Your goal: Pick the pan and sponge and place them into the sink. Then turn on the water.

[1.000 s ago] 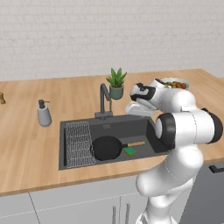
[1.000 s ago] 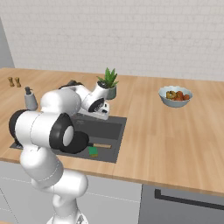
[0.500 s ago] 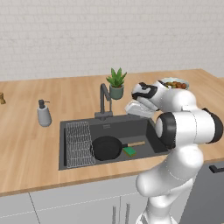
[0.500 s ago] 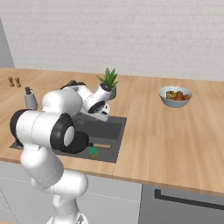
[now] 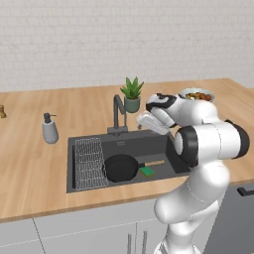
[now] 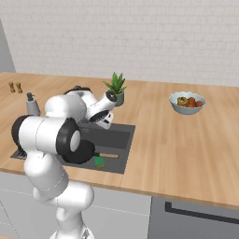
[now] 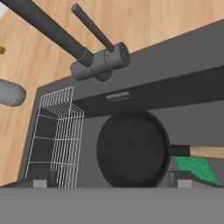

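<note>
The black pan (image 5: 120, 167) with its wooden handle (image 7: 208, 152) lies in the dark grey sink (image 5: 149, 145). The green sponge (image 5: 147, 171) rests beside it, under the handle (image 7: 197, 168). My gripper (image 5: 141, 121) hovers above the sink's back part, just right of the dark faucet (image 5: 118, 111). It is open with nothing between its fingers (image 7: 111, 183). In the hand view the faucet's base and lever (image 7: 103, 61) are ahead, beyond the pan (image 7: 131, 148). No water falls from the spout.
A wire rack (image 5: 89, 162) fills the sink's left part. A grey soap dispenser (image 5: 49, 130) stands left of the sink and a potted plant (image 5: 131, 94) behind the faucet. A bowl of fruit (image 6: 186, 102) sits on the counter to the right.
The hand has shifted and turned only slightly above the sink near the faucet. The jaws have stayed open; pan and sponge have not moved.
</note>
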Motion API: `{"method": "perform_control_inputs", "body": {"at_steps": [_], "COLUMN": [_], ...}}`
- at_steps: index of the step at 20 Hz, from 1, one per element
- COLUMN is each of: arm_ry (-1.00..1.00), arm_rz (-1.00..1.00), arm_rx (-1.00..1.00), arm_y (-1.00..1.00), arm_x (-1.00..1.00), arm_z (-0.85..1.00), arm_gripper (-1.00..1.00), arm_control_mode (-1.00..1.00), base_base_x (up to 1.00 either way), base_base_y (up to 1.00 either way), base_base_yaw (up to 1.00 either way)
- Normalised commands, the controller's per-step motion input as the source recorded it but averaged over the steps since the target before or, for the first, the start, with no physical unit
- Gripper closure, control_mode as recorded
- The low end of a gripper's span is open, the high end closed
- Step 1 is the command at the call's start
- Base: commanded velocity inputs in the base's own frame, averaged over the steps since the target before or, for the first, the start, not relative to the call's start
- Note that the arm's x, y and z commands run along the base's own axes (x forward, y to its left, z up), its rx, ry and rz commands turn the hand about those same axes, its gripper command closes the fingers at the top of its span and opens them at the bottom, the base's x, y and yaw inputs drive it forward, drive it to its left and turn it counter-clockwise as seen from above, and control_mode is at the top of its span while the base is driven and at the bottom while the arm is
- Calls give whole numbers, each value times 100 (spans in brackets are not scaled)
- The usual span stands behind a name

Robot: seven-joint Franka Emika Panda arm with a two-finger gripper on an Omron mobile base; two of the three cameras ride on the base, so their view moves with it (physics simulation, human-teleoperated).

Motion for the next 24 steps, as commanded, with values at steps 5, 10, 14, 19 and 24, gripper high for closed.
{"method": "perform_control_inputs", "body": {"at_steps": [5, 10, 14, 19, 24], "arm_ry": [-8, -11, -3, 0, 0], "arm_rz": [-10, -12, -3, 0, 0], "arm_rx": [15, 12, 6, 0, 0], "arm_y": [12, 0, 6, 5, 9], "arm_x": [36, 33, 3, 1, 15], "arm_z": [0, -3, 0, -1, 0], "arm_gripper": [-100, -100, -100, -100, -100], "arm_control_mode": [-100, -100, -100, -100, -100], "base_base_x": [0, 0, 0, 0, 0], "base_base_y": [0, 0, 0, 0, 0], "base_base_yaw": [0, 0, 0, 0, 0]}}
